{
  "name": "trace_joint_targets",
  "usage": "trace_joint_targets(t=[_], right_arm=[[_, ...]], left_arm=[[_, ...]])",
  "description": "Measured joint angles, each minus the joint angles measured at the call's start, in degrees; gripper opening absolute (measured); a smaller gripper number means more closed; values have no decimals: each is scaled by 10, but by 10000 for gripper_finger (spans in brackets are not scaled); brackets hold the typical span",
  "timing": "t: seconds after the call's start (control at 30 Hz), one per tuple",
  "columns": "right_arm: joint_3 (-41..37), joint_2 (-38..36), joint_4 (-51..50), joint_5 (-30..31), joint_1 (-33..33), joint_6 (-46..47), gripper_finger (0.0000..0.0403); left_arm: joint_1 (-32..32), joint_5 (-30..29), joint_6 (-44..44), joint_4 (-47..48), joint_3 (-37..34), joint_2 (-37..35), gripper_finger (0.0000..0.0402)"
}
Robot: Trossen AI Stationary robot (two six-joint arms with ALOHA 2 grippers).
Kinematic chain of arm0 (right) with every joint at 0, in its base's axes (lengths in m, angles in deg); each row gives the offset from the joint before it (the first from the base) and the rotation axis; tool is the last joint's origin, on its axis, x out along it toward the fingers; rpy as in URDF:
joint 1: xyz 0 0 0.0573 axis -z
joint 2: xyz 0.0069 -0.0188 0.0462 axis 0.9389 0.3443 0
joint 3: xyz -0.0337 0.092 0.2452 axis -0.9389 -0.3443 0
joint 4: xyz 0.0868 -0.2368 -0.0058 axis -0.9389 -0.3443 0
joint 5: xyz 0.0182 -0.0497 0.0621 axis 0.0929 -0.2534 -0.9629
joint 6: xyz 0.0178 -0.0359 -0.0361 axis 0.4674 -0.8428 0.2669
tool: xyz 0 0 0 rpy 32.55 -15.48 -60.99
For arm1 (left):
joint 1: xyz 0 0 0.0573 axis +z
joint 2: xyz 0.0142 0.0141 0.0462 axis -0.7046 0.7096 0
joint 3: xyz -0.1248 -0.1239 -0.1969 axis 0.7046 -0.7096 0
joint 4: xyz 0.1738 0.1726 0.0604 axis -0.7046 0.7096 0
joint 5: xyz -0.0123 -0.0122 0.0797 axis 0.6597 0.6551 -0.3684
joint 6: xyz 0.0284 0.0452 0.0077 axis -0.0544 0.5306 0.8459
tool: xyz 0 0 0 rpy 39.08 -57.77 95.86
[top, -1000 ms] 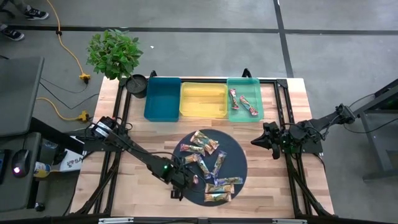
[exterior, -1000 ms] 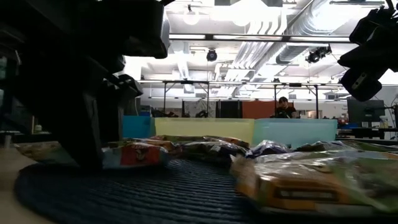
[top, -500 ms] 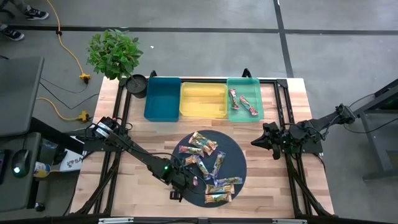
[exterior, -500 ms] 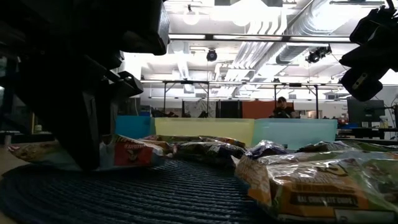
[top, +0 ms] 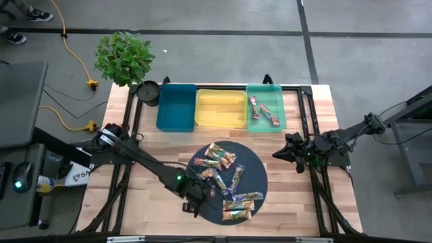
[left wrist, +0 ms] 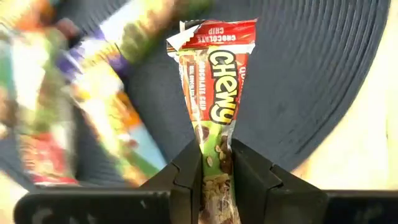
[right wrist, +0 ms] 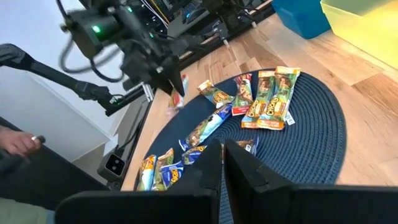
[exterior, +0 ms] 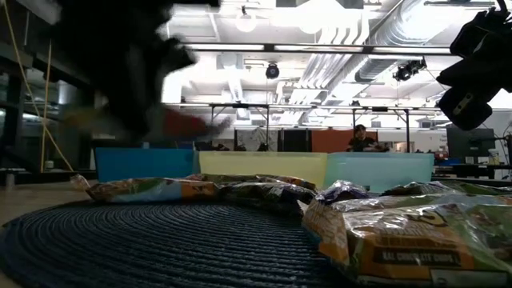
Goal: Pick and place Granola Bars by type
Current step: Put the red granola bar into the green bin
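Left pincer [left wrist: 216, 163] clamped on one end of a red-and-green glossy wrapped chewy granola bar [left wrist: 214, 93]; bar stands out straight ahead of the fingers, clear of the round dark-blue woven mat [top: 253, 162]. High view: pincer at lower centre-left, over mat's left edge. Remaining wrapped bars [top: 226, 177] lie scattered on mat. Right pincer [top: 278, 154] closed, empty, at table's [top: 155, 145] right side.

1. Grey concrete floor [top: 223, 17], crossed by dark seam lines.
2. Potted plant [top: 124, 58] at wooden table's [top: 297, 206] far-left corner.
3. Yellow cable [top: 73, 50] on floor.
4. Ceiling ducts [exterior: 376, 32], bright lamps overhead.
5. Person [exterior: 366, 138] seated far back.
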Motion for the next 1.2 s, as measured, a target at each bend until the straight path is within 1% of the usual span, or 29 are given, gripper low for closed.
trace_joint_targets(t=[0.1,0.17,0.23,0.3,0.37,0.43,0.53,0.57,0.67,0.77,0.87,0.9,0.93,1.0,1.07,1.2], right_arm=[[0,0,1,1,0,0,3],[0,0,3,0,0,-1,2],[0,0,2,0,0,-1,2],[0,-1,3,-4,0,-2,2],[0,2,5,-5,0,-2,2],[0,1,3,-15,0,-2,3],[0,0,5,-18,0,-2,2],[-1,1,10,-19,0,-2,2],[0,0,39,-11,0,-5,3],[0,3,77,18,0,-14,3],[0,6,114,44,0,-50,2],[0,6,125,51,0,-59,2],[0,6,136,60,0,-71,2],[0,6,156,77,0,-100,2],[0,7,178,99,0,-128,2],[0,9,233,173,0,-215,2]], left_arm=[[13,-32,29,41,40,-8,66],[28,-49,44,31,69,-13,66],[43,-69,57,51,89,-26,66],[61,-83,71,37,114,-37,66],[78,-91,88,44,127,-52,66],[95,-100,108,9,139,-64,66],[123,-94,147,-40,139,-83,66],[133,-84,160,-66,140,-85,66],[162,-41,199,-101,137,-85,66],[193,8,228,-151,138,-82,66],[226,40,246,-221,140,-67,66],[239,54,249,-226,137,-65,66],[251,71,251,-237,136,-63,66],[274,106,254,-289,139,-53,66],[297,143,254,-303,139,-46,66],[336,221,241,-365,137,-18,66]])
